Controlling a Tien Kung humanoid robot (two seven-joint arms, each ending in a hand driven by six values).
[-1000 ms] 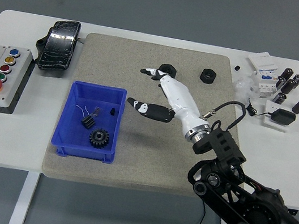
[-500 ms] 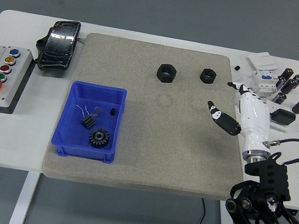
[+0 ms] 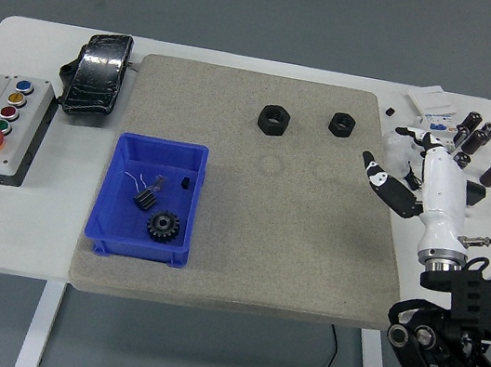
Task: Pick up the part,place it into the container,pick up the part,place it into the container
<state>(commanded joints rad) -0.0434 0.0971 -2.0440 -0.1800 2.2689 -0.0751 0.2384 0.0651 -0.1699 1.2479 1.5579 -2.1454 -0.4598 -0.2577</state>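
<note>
Nuts remain: the larger nut and smaller nut sit beyond the blue bin on the bench. My right robot hand hangs right of them, fingers spread, empty. I'd approach from above, pinching across opposite flats.

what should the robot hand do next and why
Probably reach toward the smaller black nut, the nearer one. The right robot hand is open and empty at the mat's right edge, while both nuts sit outside the blue bin; the larger nut lies farther left.
</note>
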